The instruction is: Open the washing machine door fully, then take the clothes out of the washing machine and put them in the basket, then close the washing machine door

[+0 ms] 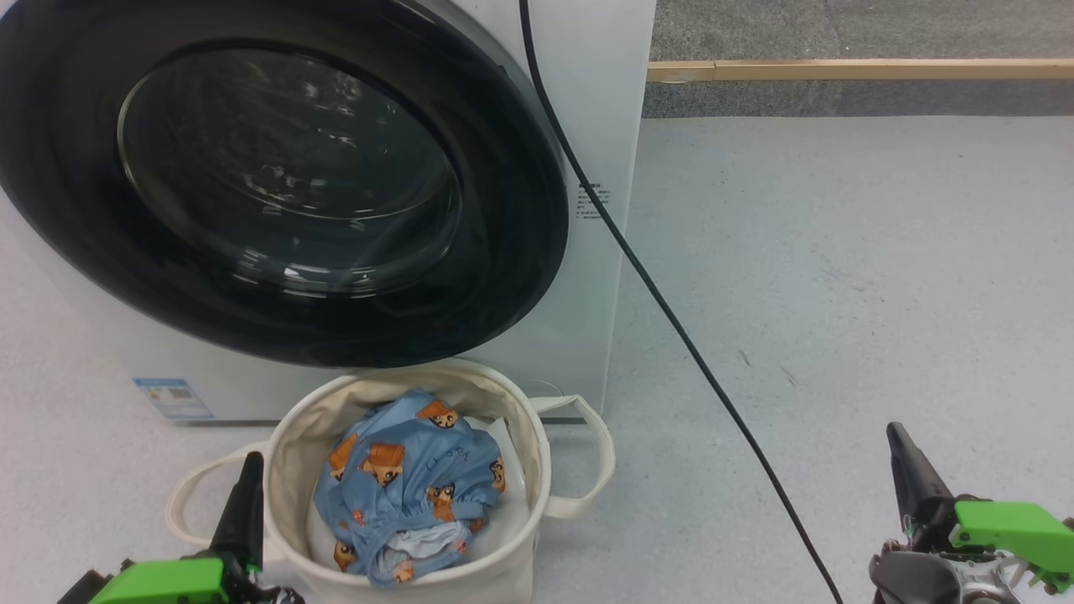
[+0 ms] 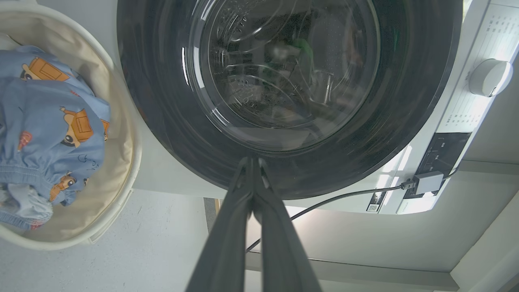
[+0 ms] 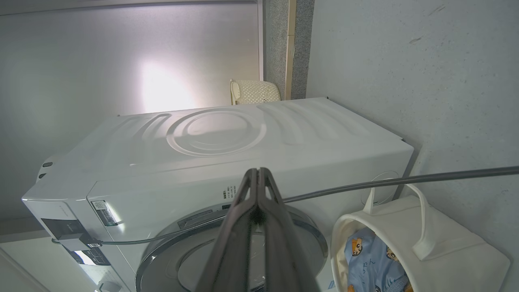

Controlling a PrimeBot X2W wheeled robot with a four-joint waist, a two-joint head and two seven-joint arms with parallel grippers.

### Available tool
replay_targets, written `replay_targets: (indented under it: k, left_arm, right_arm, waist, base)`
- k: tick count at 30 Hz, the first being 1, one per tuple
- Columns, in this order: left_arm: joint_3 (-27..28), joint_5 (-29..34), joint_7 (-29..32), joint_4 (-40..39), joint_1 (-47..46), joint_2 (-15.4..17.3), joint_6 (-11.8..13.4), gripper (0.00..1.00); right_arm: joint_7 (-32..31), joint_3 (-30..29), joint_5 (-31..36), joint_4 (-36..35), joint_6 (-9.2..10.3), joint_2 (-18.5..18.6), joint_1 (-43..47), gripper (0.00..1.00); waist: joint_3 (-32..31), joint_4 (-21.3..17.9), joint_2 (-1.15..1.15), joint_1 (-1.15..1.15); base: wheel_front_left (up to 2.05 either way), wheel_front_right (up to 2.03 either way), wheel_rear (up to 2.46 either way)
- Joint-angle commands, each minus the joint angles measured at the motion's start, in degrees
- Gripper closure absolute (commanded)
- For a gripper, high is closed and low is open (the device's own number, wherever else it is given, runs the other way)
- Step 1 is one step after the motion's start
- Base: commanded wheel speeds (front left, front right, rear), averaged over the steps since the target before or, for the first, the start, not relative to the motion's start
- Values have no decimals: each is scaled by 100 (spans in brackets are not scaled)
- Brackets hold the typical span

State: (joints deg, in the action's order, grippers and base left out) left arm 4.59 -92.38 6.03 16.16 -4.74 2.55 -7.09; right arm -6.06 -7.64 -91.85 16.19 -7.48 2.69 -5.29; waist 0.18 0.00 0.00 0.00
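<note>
Head view: the washing machine (image 1: pixel 600 126) stands on the grey floor (image 1: pixel 839 252), and the washing machine door (image 1: pixel 512 252) lies flat against its front. The basket (image 1: pixel 541 470) sits on the floor just before the washer, below the door's lower rim. The clothes (image 1: pixel 411 486) lie bunched inside it. The left gripper (image 1: pixel 250 470), fingers pressed together and empty, is at the basket's left side. The right gripper (image 1: pixel 902 445), also closed on nothing, is well apart at the lower right. A black cable (image 1: pixel 671 319) runs across the floor between them.

Left wrist view: the left gripper (image 2: pixel 252 162) has its fingers together and points at the door's black rim (image 2: pixel 162 121). The basket (image 2: pixel 121 162) with the clothes (image 2: pixel 52 121) is at the left edge.

Right wrist view: the right gripper (image 3: pixel 257 172), closed and holding nothing, points toward the washer's side panel (image 3: pixel 243 138). The basket (image 3: pixel 446 243) holding the clothes (image 3: pixel 369 259) stands beside the door (image 3: pixel 162 251).
</note>
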Motion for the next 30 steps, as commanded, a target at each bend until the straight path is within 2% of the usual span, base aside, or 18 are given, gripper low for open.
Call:
replay_targets:
  k: [1,30]
  left_arm:
    - [191,20,45,-213,-145,32,-40,100]
    - [191,20,44,-213,-145,32,-40,100]
  right_arm:
    - [-41,114,-34,-217,-1,19,-89,100]
    - [-41,114,-34,-217,-1,19,-89,100]
  waist:
    - [0,0,0,0]
    - [0,0,0,0]
  base:
    - [0,0,0]
    - [0,0,0]
